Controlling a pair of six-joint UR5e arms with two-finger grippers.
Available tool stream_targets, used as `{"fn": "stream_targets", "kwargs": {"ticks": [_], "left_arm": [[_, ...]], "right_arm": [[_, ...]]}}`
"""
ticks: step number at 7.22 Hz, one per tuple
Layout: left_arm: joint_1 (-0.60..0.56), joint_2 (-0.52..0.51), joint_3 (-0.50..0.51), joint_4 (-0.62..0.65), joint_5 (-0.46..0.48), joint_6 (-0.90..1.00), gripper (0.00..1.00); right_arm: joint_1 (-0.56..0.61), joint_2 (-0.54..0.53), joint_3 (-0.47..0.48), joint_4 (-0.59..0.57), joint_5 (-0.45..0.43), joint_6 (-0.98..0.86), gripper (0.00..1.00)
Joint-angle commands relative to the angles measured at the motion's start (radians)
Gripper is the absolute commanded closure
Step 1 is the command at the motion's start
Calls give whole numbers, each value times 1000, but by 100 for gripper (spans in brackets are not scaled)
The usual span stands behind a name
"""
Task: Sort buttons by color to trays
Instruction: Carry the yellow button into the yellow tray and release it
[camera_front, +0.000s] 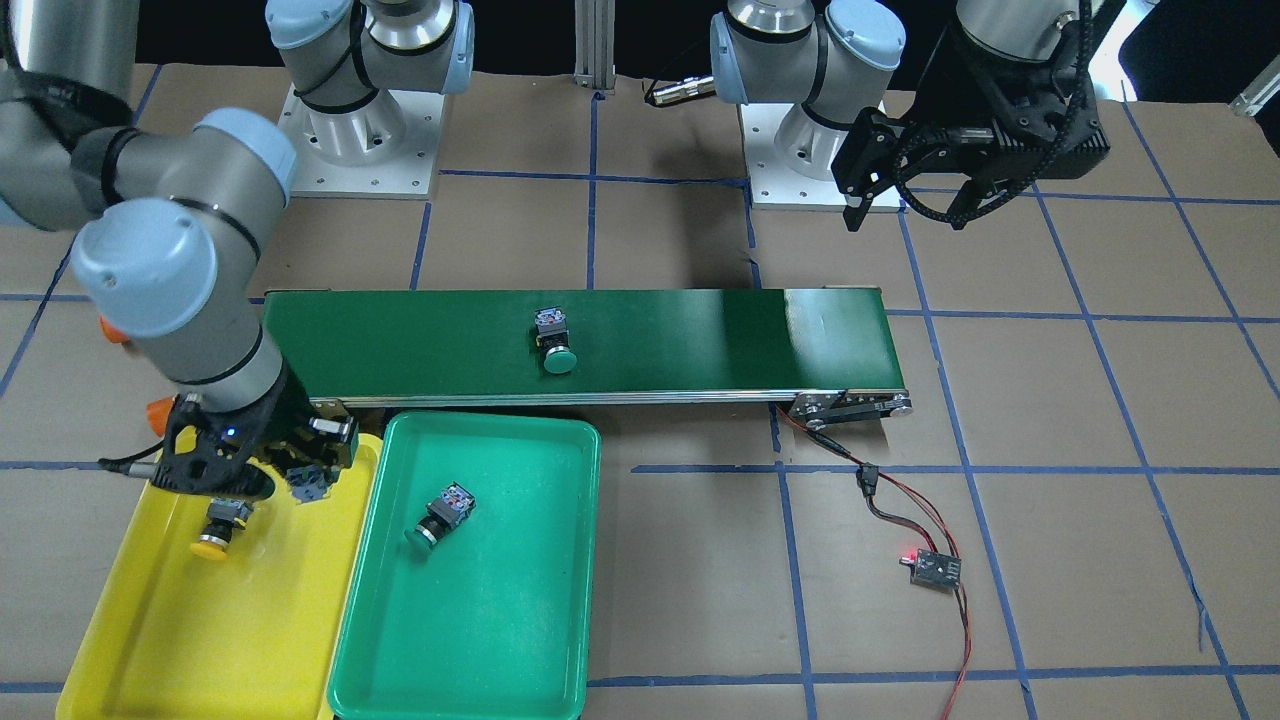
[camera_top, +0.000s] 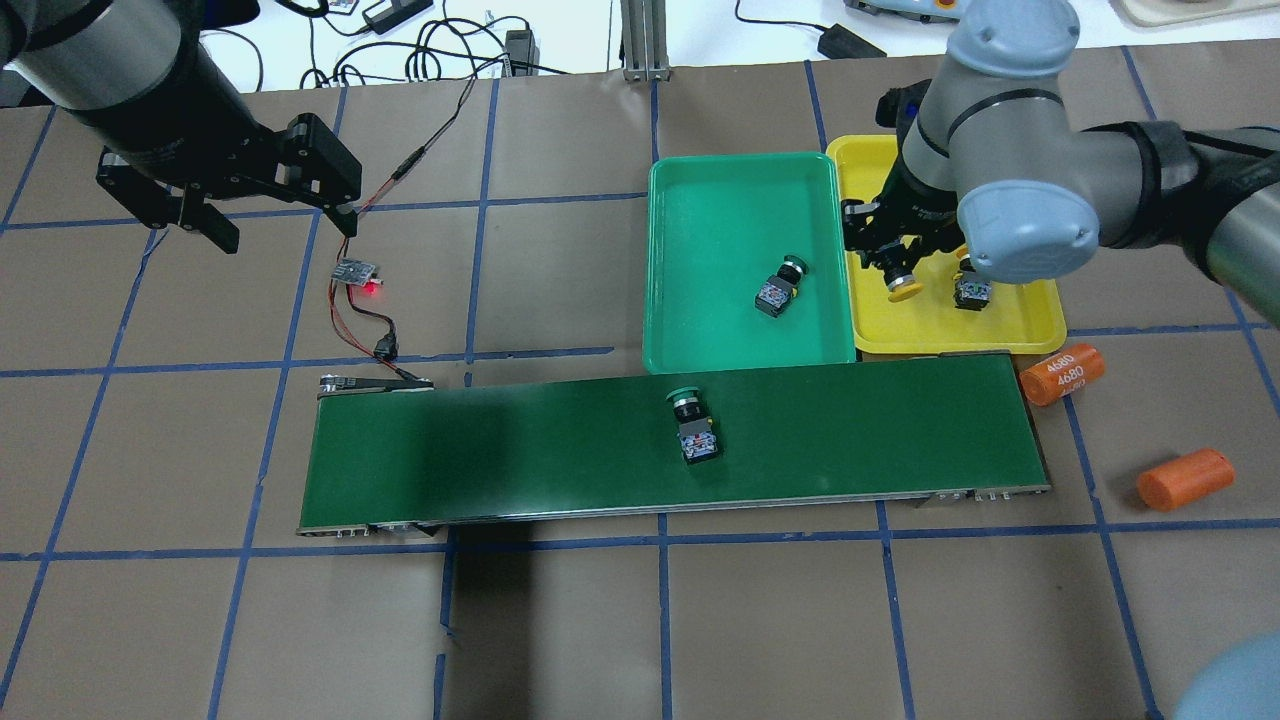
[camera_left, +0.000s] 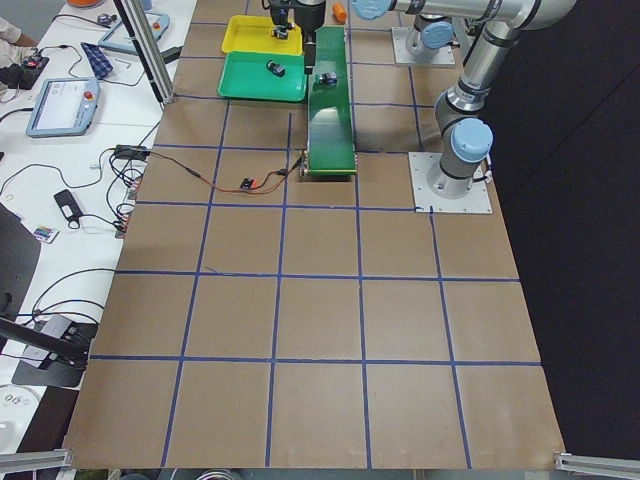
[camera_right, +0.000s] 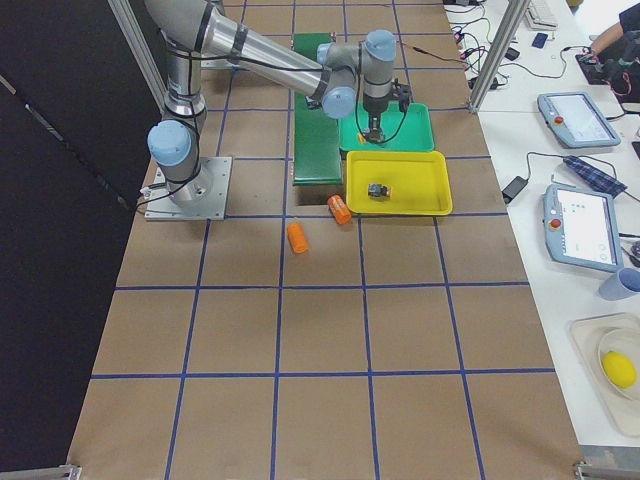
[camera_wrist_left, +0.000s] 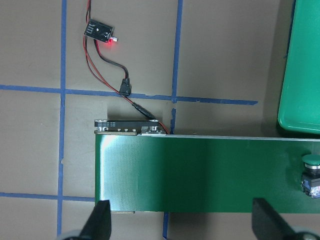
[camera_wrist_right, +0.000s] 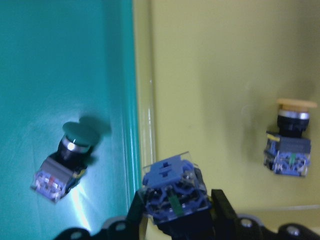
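Right gripper (camera_top: 893, 268) is over the yellow tray (camera_top: 1025, 322), jaws pinched on the switch body of a yellow button (camera_wrist_right: 175, 192). Here's the relation that counts: the button hangs straight below the hand, long axis near level, blue terminal end towards the front camera, yellow cap pointing sideways towards the belt. It's close to the tray edge that borders the green tray (camera_top: 720, 210), but on the yellow side of that wall. The cap doesn't touch the floor; it is well above. Colour matches, so a simple release should finish this one.

The second yellow button (camera_top: 972, 292) lies in the same tray towards its belt-side edge, apart from the held one. A green button (camera_top: 778, 290) lies on its side in the green tray, near the edge shared with yellow.

That leaves the last green button (camera_top: 693, 428), mid-way along the conveyor belt (camera_top: 500, 460). Its long axis runs across the belt, cap at the tray-side edge, body towards the robot-side edge. The right arm is clearly the nearer. The left gripper (camera_wrist_left: 182, 225) hovers with fingers spread wide by the belt's end away from the trays, well apart from it
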Motion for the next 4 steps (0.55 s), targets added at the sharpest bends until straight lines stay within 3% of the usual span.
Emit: {"fn": "stream_targets", "kwargs": {"ticks": [1, 2, 4], "left_arm": [[0, 0, 0, 0, 0, 0, 0], [0, 0, 0, 0, 0, 0, 0], [0, 0, 0, 0, 0, 0, 0]], "right_arm": [[-21, 124, -72, -87, -7, -12, 0], [-24, 109, -72, -66, -12, -10, 0], [-12, -89, -50, 207, -10, 3, 0]]}}
